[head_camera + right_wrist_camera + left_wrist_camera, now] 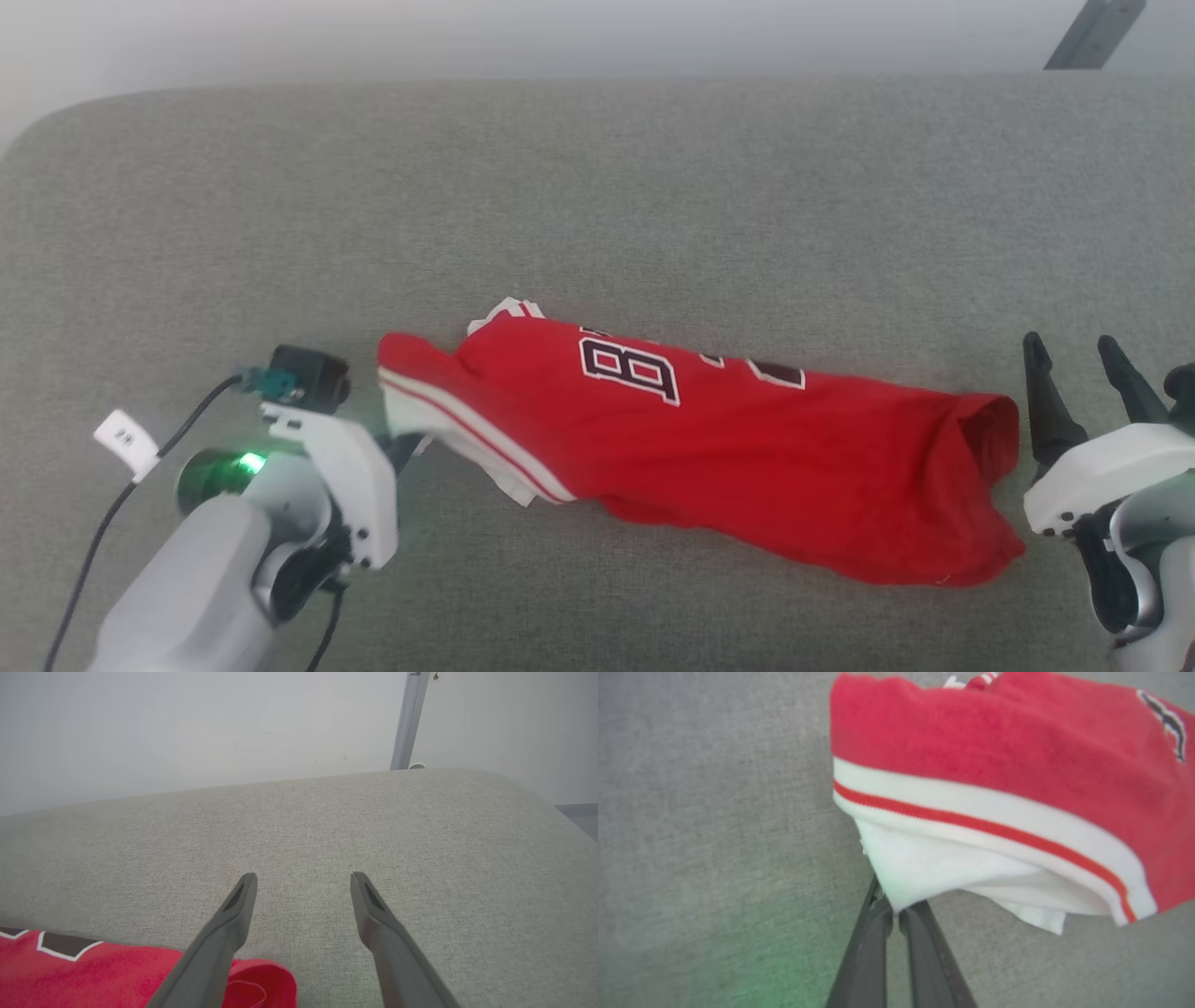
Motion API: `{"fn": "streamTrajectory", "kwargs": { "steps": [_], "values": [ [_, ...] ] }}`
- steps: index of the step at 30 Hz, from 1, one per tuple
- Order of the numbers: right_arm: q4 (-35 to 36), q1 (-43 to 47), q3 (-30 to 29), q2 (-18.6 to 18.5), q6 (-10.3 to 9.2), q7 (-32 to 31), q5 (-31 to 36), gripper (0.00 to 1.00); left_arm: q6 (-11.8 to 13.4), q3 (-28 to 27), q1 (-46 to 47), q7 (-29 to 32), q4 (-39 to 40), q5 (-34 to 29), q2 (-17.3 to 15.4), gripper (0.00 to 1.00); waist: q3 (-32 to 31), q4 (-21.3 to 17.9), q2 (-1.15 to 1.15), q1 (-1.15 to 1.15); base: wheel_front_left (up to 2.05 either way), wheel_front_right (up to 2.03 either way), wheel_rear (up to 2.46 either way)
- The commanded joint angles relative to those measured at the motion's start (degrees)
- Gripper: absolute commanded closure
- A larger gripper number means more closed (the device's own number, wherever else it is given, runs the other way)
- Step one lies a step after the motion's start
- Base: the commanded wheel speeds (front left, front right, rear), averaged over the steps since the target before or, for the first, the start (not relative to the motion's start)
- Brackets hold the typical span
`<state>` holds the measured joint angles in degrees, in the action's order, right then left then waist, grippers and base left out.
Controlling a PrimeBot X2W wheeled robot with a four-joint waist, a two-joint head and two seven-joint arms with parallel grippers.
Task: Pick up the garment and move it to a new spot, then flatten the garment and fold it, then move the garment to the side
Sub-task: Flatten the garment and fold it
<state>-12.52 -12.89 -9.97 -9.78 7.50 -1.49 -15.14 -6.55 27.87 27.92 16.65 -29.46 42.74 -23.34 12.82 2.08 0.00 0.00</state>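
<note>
The red garment (728,448) lies stretched left to right across the grey cushion, its dark-and-white print facing up. Its left end carries a white, red-striped trim band (980,812) with white lining (924,868) below. My left gripper (894,905) is shut on a corner of that white lining, and in the head view my left gripper (403,446) sits at the garment's left end, fingers mostly hidden by the wrist. My right gripper (1074,350) stands open just right of the garment's right end, nothing between its fingers (238,900). The red garment (117,970) shows at the lower left there.
The grey fabric cushion (597,187) spreads wide behind and around the garment, with its rounded far edge against a pale wall. A grey metal post (409,718) stands beyond the far right corner. A black cable with a white tag (126,439) hangs by my left wrist.
</note>
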Motion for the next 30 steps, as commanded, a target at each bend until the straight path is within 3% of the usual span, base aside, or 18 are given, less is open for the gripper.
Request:
{"fn": "streamTrajectory", "kwargs": {
  "steps": [1,13,17,21,22,23,24,25,26,30],
  "values": [
    [-0.47,0.24,-0.26,-0.34,-0.01,0.48,-0.15,0.00,1.45,-0.16,-1.98,1.09,0.25,-0.25,-1.16,1.00,-0.44,0.42,0.00,0.00,0.00,0.00,0.00],
    [-3.02,1.53,0.17,-1.14,-0.01,-0.86,-0.82,0.00,10.68,-1.08,-12.59,12.80,11.17,1.04,-10.20,1.00,-3.00,3.57,0.00,0.00,0.00,0.00,0.00],
    [-3.59,1.16,1.71,-1.54,-0.01,-1.35,-1.51,0.00,12.79,-0.69,-14.77,15.44,13.01,0.89,-11.62,1.00,-3.72,4.03,0.00,0.00,0.00,0.00,0.00],
    [-3.49,0.72,3.48,-1.99,-0.01,-1.74,-2.24,0.00,13.50,-1.34,-15.33,13.94,14.35,0.93,-11.57,0.97,-4.14,4.29,0.00,0.00,0.00,0.00,0.00],
    [-3.35,0.66,3.94,-2.10,-0.01,-1.88,-2.69,0.00,13.73,-1.77,-15.40,13.28,14.49,1.22,-11.22,0.65,-4.20,4.37,0.00,0.00,0.00,0.00,0.00],
    [-3.35,0.66,3.94,-2.10,-0.01,-1.88,-2.69,0.00,13.73,-1.77,-15.40,13.28,14.49,1.22,-11.22,0.65,-4.20,4.37,0.00,0.00,0.00,0.00,0.00],
    [-3.30,0.68,4.27,-2.44,-0.01,-1.93,-2.77,0.00,13.72,-1.70,-15.72,13.15,14.48,1.25,-11.30,0.51,-4.28,4.45,0.00,0.00,0.00,0.00,0.00],
    [-3.15,0.55,4.77,-2.69,-0.01,-1.89,-3.02,0.00,13.95,-1.72,-15.85,12.68,14.65,0.83,-11.43,0.08,-4.34,4.56,0.00,0.00,0.00,0.00,0.00],
    [-2.98,0.37,5.58,-2.80,-0.01,-2.05,-3.42,0.00,14.20,-2.09,-15.80,12.08,14.79,0.92,-11.26,0.00,-4.40,4.71,0.00,0.00,0.00,0.00,0.00],
    [-1.89,-0.35,9.85,-4.00,-0.01,-3.13,-5.57,0.00,14.35,-2.98,-15.93,10.15,15.58,1.53,-10.83,0.00,-4.75,5.44,0.00,0.00,0.00,0.00,0.00]
  ]
}}
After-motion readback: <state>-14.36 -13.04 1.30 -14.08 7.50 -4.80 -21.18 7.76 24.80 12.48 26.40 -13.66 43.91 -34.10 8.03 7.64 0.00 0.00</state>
